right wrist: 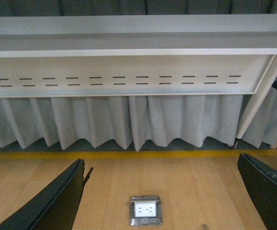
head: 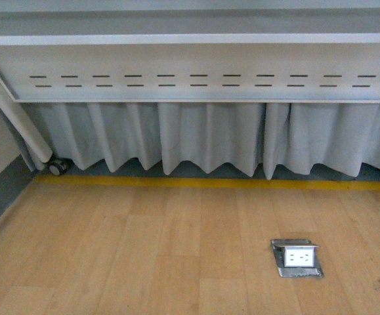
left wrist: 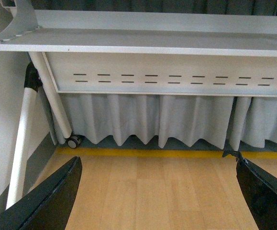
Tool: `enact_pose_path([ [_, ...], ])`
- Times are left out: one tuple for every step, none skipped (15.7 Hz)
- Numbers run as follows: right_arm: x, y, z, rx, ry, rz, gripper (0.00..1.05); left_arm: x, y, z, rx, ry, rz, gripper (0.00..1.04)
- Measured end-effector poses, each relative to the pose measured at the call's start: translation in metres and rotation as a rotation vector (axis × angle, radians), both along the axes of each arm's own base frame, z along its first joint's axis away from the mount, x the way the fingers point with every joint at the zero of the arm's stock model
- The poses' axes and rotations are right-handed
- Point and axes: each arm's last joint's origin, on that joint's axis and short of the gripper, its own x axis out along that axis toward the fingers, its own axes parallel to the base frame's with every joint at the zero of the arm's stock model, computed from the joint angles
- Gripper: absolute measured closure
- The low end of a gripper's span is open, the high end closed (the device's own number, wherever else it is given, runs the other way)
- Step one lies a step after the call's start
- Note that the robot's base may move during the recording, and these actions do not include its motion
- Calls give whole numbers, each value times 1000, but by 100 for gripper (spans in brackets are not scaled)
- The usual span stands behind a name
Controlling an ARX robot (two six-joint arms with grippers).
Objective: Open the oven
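Observation:
The oven is out of view in all three views. My left gripper (left wrist: pixel 160 189) is open, its two black fingers (left wrist: pixel 52 196) spread wide over bare wooden floor with nothing between them. My right gripper (right wrist: pixel 162 191) is open too, black fingers (right wrist: pixel 57 199) far apart above the floor. Neither arm shows in the front view.
A white table (head: pixel 190 65) with a slotted front panel spans the back, and a grey pleated curtain (head: pixel 203 141) hangs below it. A yellow line (head: pixel 209 182) crosses the wood floor. A metal floor socket (head: pixel 296 256) (right wrist: pixel 145 210) lies open. A castor wheel (head: pixel 57 167) (left wrist: pixel 73 141) sits under the table leg.

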Motion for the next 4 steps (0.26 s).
enact_pose_path([
  [0,0,0,0,0,0,6,0,0,0,0,0,0,7],
  [0,0,0,0,0,0,6,0,0,0,0,0,0,7],
  [0,0,0,0,0,0,6,0,0,0,0,0,0,7],
  [0,0,0,0,0,0,6,0,0,0,0,0,0,7],
])
